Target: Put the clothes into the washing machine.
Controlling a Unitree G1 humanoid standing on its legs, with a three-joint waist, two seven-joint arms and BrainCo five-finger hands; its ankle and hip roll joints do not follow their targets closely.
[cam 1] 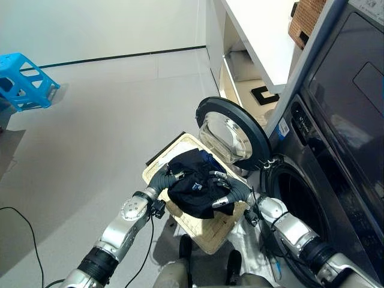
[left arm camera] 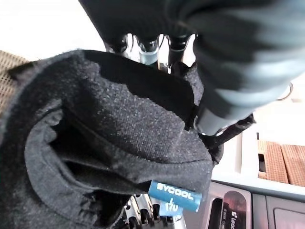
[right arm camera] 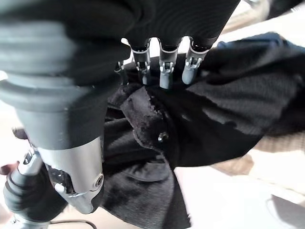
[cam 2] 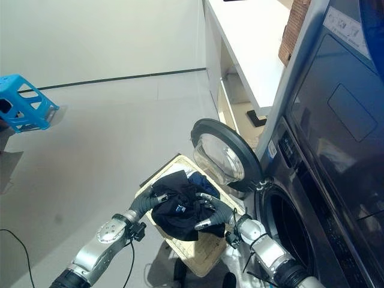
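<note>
Both arms reach forward from the bottom of the head views and meet over a cream laundry basket (cam 1: 211,235) on the floor. The left hand (cam 1: 165,178) comes in at the 9 o'clock side of a bundle of black clothes (cam 1: 195,187), its fingers curled into the cloth. The right hand (cam 1: 227,193) presses in from the 3 o'clock side, its fingers (right arm camera: 164,76) spread open on the fabric and the thumb still apart, so the bundle is not yet clamped between both hands, just above the basket. A blue garment (cam 1: 209,158) shows at the bundle's 12 o'clock edge.

The washing machine (cam 1: 336,156) stands at 3 o'clock with its round door (cam 1: 231,133) swung open beside the basket. The floor (cam 1: 102,126) is pale grey; a blue plastic stool (cam 1: 25,81) lies at 10 o'clock, and a white counter (cam 1: 264,36) runs at 12 o'clock.
</note>
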